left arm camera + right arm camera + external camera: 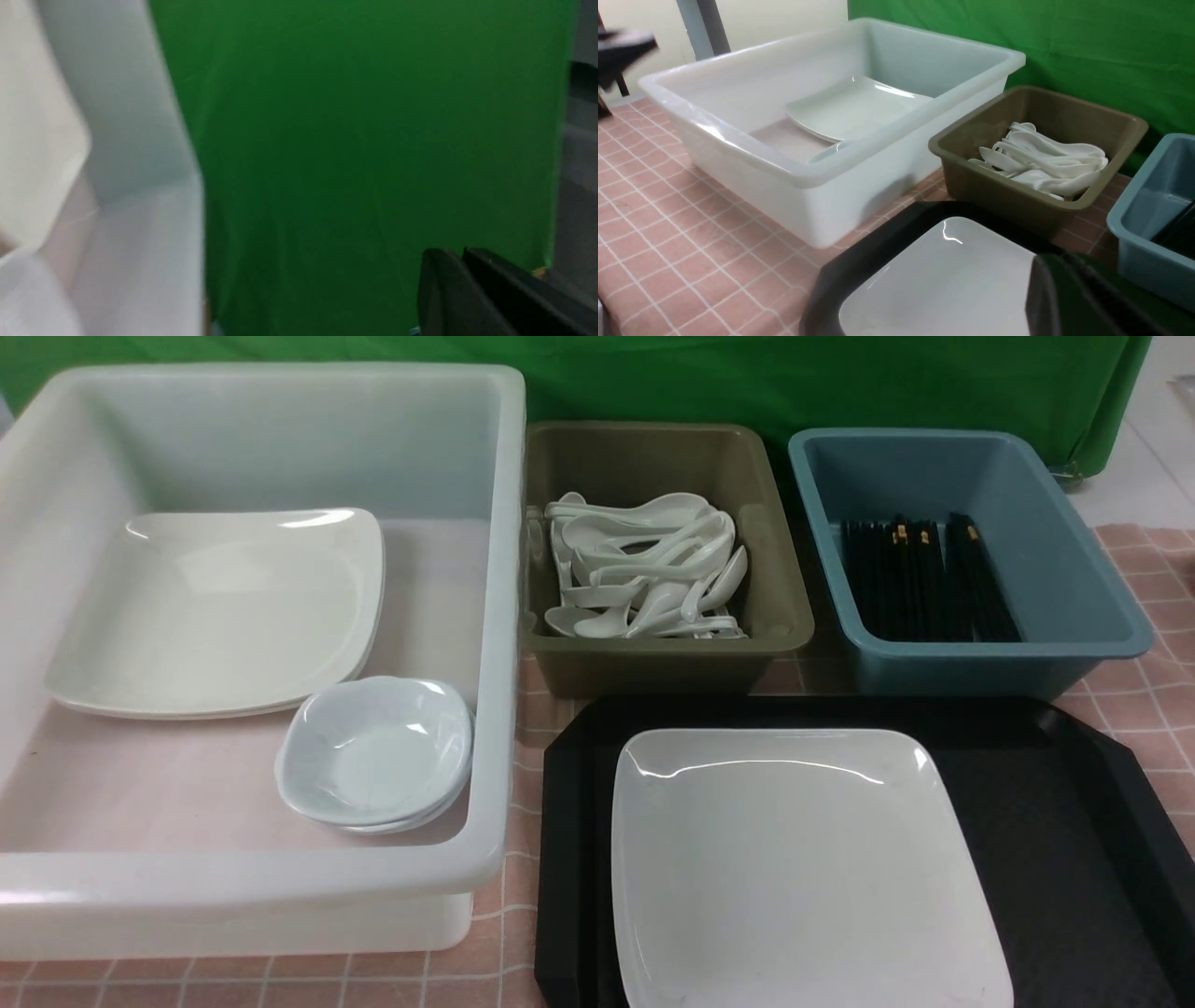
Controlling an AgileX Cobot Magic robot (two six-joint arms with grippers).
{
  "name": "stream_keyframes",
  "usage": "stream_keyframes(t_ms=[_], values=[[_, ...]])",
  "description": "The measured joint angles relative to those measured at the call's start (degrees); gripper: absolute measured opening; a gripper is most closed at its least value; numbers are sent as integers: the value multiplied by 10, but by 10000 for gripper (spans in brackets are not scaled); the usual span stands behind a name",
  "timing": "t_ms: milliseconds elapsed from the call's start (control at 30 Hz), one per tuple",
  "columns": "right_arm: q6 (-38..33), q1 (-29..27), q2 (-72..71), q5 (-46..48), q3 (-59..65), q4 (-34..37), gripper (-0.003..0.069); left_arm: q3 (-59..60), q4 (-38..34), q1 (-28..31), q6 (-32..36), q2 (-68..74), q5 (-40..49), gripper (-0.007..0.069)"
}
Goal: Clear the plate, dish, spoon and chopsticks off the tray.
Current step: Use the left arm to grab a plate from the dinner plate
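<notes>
Black plastic fills the near right of the front view: the tray (1074,821) lies on the pink checked surface (509,943), and the large square plate (803,868) rests on its left part. To the left stands a big white tub (280,439). It holds a stack of square plates (215,607) and, just in front of them at the tub's near right corner, a small white dish (378,747) sitting on another like it. Behind the tray, an olive tub (653,457) holds a heap of white soup spoons (644,569). A blue tub (934,476) beside it holds black chopsticks (924,579) lying side by side. The left wrist view is blurred: the left pincer (455,266) shows as two dark jaws pressed together with nothing between them, set against the green backdrop (350,140), with the white tub's wall close by. In the right wrist view the right pincer (1057,284) is a dark shape in front of the tray and the plate's corner, closed and gripping nothing; beyond it stand the white, olive and blue tubs.
</notes>
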Motion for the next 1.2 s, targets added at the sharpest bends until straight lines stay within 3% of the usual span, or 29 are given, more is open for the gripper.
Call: stream_keyframes(t_ms=[33, 67, 100, 133, 200, 300, 367, 400, 467, 500, 533, 600, 700, 967, 1100, 1200], values=[[0, 0, 0, -10, 0, 1, 43, -71, 63, 0, 0, 18, 8, 21], [0, 0, 0, -10, 0, 1, 43, -80, 70, 0, 0, 21, 8, 21], [0, 0, 0, -24, 0, 1, 43, -153, 131, 0, 1, 58, 66, 21], [0, 0, 0, -25, 0, 1, 43, -163, 131, 0, 1, 58, 77, 21], [-1, 0, 0, -42, 0, 1, 43, -299, 190, 0, 43, 161, 301, 21], [-7, 0, 0, -47, 0, 1, 43, -393, 188, 0, 117, 274, 532, 21], [-8, 0, 0, -47, 0, 1, 43, -419, 177, 0, 163, 315, 601, 21], [-11, 0, 0, -47, 0, 1, 43, -436, 147, 0, 216, 370, 679, 21], [-13, 0, 0, -46, 0, 1, 43, -437, 52, 0, 294, 444, 726, 21], [-13, 0, 0, -46, 0, 1, 43, -437, 42, 0, 294, 449, 728, 21], [-13, 0, 0, -45, 0, 1, 45, -418, -51, -7, 357, 483, 733, 21], [-13, 0, 0, -43, 0, 1, 47, -387, -143, -25, 409, 508, 732, 21], [-13, 0, 0, -37, 0, 1, 49, -335, -204, -81, 428, 527, 682, 21], [-13, 0, 0, -15, 0, 1, 55, -279, -148, -309, 288, 598, 543, 46], [-13, 0, 0, -14, 0, 1, 61, -286, -121, -411, 210, 672, 450, 118], [-13, 0, 0, -14, 0, 1, 67, -297, -115, -441, 169, 730, 434, 183]])
